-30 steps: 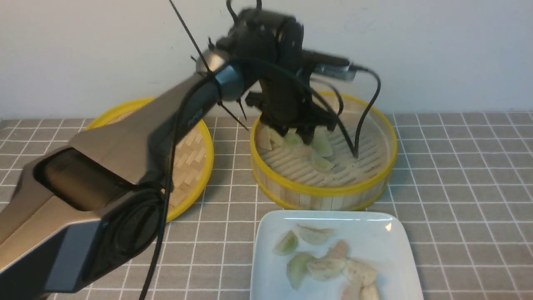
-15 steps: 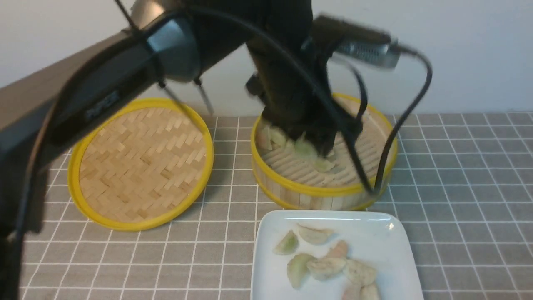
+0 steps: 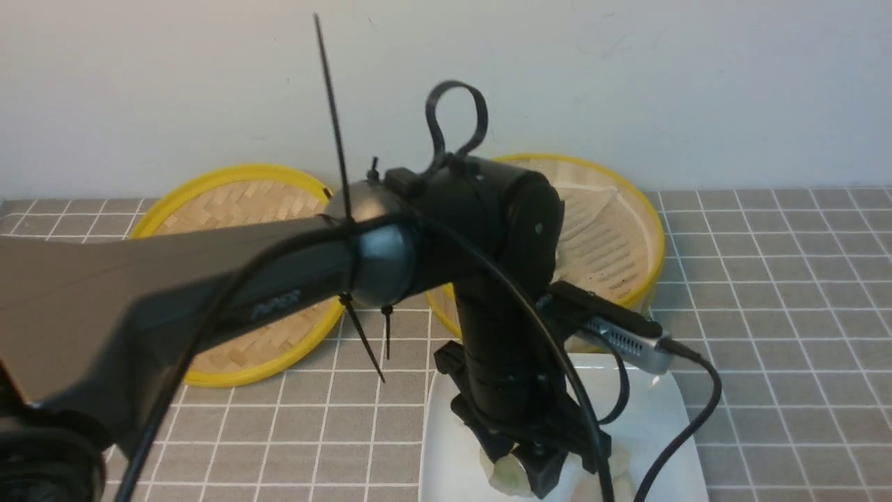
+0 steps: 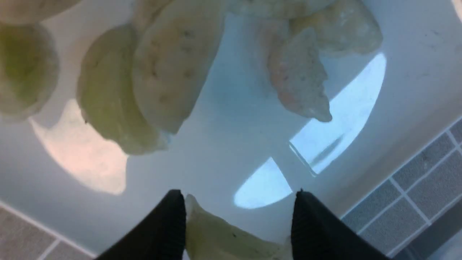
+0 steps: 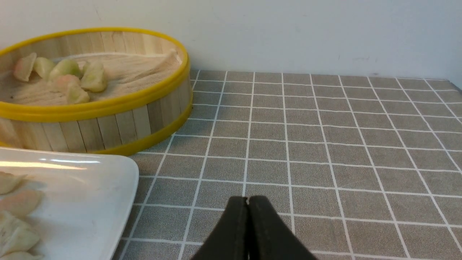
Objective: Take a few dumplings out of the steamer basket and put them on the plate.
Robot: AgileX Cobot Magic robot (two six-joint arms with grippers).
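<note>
carries a pale green dumpling in the left tool, over the glossy white square plate; holds the tool partly open, with a finger against either side of the dumpling. keeps the right tool closed, with nothing between the tips.

appears well along in the task: already shows several cream, green and pinkish dumplings on the plate. probably needs only a release for the dumpling in hand. retains roughly six more dumplings in the round bamboo steamer basket, just behind the plate. cannot establish from "a few" whether to take more. could smear or stack dumplings if released too near the cluster.

notes a grey counter with a white grid pattern, a flat woven bamboo lid lying beside the basket, and a plain pale wall behind, with faint scuffs.
</note>
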